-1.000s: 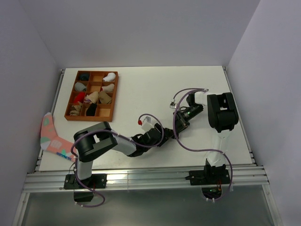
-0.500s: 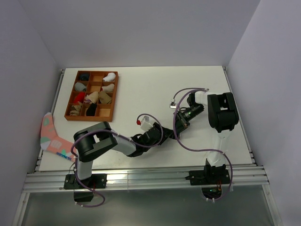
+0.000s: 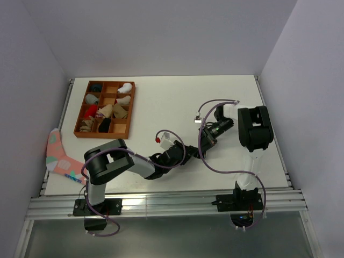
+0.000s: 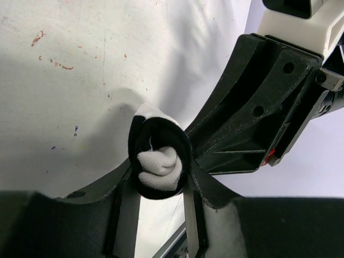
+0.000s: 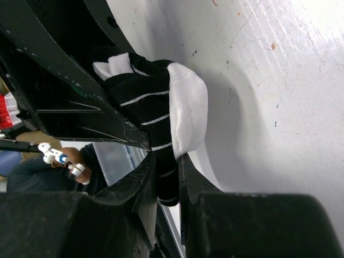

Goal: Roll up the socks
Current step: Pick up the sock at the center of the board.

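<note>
The black striped sock (image 4: 158,157) sits as a tight roll, white fabric at its core, between both grippers just above the table (image 3: 172,102), right of centre and toward the near edge. We see the left gripper (image 4: 159,176) part closed around the roll, one finger touching it at nine o'clock and the other at three o'clock. The right gripper (image 5: 165,177) has its jaws almost together, pinching a thin striped flap of the same sock at the roll's six o'clock in its own wrist view.

From the left wrist camera the right gripper's black body fills the space from the roll out to two o'clock, hard against it. In the top view a wooden tray (image 3: 102,135) of sock bundles (image 3: 124,87) lies at ten o'clock from the grippers, well apart, and a pink sock (image 3: 58,156) hangs over the table's edge at nine o'clock. A purple cable (image 3: 215,161) loops beside the right arm.

From above, the two grippers hide the sock, so we cannot make it out there.
</note>
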Tool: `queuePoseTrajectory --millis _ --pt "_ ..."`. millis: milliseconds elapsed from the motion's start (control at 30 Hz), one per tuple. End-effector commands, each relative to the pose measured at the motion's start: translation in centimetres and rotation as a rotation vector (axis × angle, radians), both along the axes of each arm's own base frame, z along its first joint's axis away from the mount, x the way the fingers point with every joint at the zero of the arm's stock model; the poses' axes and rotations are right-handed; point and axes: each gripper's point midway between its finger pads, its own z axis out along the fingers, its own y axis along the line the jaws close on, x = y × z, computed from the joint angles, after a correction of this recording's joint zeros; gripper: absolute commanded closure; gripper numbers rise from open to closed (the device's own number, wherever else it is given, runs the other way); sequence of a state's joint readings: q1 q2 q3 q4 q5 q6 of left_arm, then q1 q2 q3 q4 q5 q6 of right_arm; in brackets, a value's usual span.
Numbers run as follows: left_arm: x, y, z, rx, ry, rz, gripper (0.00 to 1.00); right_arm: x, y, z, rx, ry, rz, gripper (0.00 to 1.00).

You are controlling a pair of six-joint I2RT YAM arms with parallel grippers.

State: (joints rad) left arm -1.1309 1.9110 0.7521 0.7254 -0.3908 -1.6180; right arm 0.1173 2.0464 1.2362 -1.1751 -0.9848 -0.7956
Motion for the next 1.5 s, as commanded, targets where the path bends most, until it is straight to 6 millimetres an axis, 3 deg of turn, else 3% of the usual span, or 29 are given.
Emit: queuePoseTrajectory --millis 0,167,367,500,733,967,1233,1300,1333,1400,1433,1467 --pt "1.7 1.1 0.4 0.003 -0.034 0.075 0.74 -0.7 0.5 3.1 0.040 -0.002 0.013 0.98" --pt "2.3 1.1 0.7 0.032 -0.077 0.088 0.87 -1.2 0.7 3.7 0.063 0.013 0.033 0.97" --pt "2.7 1.9 1.4 0.031 -0.130 0.129 0.88 -1.9 0.9 4.7 0.089 0.028 0.063 0.97" --pt "3.0 1.8 2.3 0.026 -0.168 0.131 1.00 -2.1 1.1 5.2 0.101 0.017 0.076 0.96" --pt "3.0 2.3 4.6 0.009 -0.240 0.146 1.00 -1.6 1.3 6.2 0.089 -0.056 0.062 0.75" --pt "2.6 3.2 6.7 0.029 -0.317 0.161 1.00 -0.2 0.7 5.2 -0.021 -0.140 0.006 0.51" --pt "2.3 4.9 9.0 0.049 -0.373 0.186 1.00 0.8 -0.5 5.2 -0.122 -0.241 -0.030 0.43" --pt "2.1 5.7 9.2 0.081 -0.396 0.182 1.00 1.3 -0.6 5.8 -0.130 -0.270 -0.043 0.43" --pt "2.1 6.2 10.5 0.071 -0.412 0.191 1.00 1.5 -0.7 6.2 -0.132 -0.289 -0.049 0.43" --pt "1.9 7.4 10.4 0.141 -0.419 0.186 1.00 2.1 -1.1 6.7 -0.151 -0.317 -0.068 0.43" --pt "1.9 8.1 11.8 0.142 -0.431 0.193 1.00 2.3 -1.2 7.1 -0.154 -0.336 -0.073 0.43" --pt "2.1 9.2 11.1 0.199 -0.415 0.197 1.00 2.7 -1.5 7.5 -0.163 -0.351 -0.085 0.43"
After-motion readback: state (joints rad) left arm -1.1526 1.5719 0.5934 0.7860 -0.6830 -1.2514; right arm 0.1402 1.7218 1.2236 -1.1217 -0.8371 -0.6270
